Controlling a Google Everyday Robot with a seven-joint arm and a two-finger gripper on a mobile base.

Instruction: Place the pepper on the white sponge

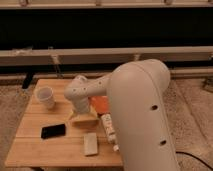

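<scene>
The white sponge (pixel 90 143) lies flat near the front edge of the wooden table (pixel 35 150), a pale rectangular block. My gripper (pixel 83 119) hangs from the arm's wrist over the middle of the table, just behind the sponge and beside the orange plate (pixel 100 104). The pepper is not visible; the arm and gripper hide the spot below them.
A black phone (pixel 53 131) lies left of the sponge. A white cup (pixel 45 97) stands at the back left. A white bottle with a label (pixel 108 129) lies right of the gripper. My large arm housing (pixel 142 115) covers the table's right side.
</scene>
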